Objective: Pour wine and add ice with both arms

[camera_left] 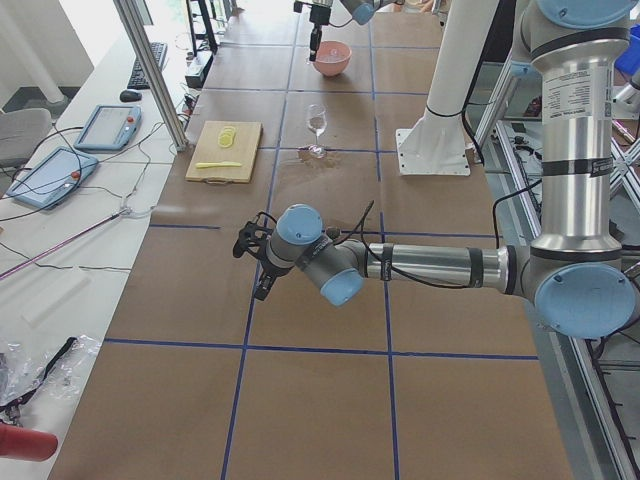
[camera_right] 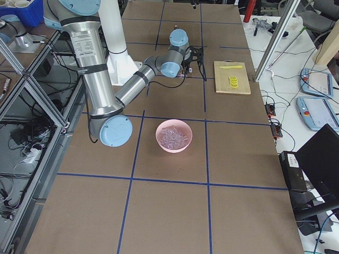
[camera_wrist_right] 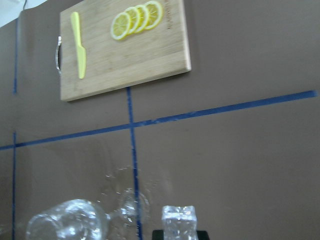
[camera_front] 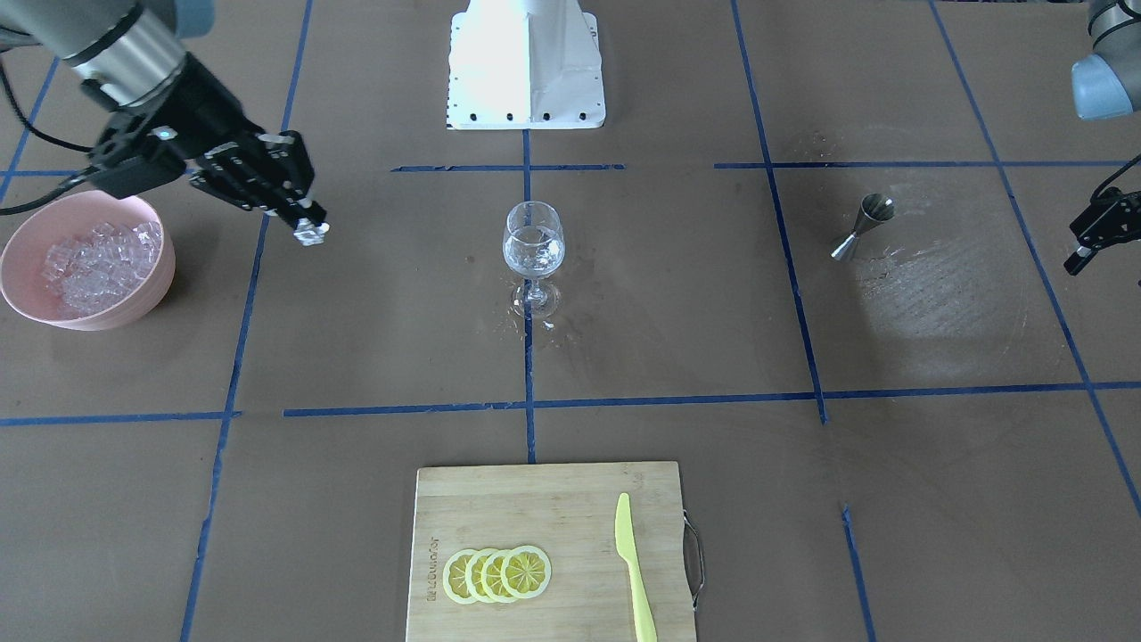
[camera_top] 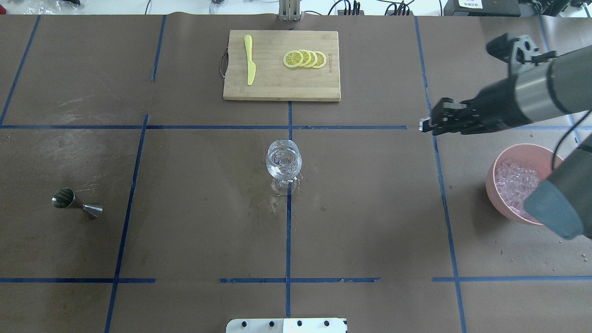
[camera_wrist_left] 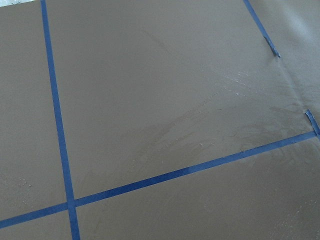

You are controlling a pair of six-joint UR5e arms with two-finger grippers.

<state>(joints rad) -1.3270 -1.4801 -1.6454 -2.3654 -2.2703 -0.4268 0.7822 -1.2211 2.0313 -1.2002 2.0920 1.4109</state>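
One clear glassy ice cube (camera_front: 311, 234) is hanging pinched between the right arm's black fingers (camera_front: 294, 212), hovering over the brown surface (camera_front: 374, 339) between the pink bowl (camera_front: 153, 294) of ice cubes (camera_front: 98, 259) and the stemmed glass (camera_front: 533, 218) holding clear wine (camera_front: 533, 258), while the left arm's fingers (camera_front: 1080, 257) are spread wide.

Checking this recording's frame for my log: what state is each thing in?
right gripper: shut on an ice cube, held above the table.
left gripper: jaws wide open.
wine glass: upright, holding clear liquid; wet around its foot.
jigger: standing upright.
pink bowl: upright, full of ice.
lemon slices: overlapped on the cutting board.
yellow knife: flat on the board.
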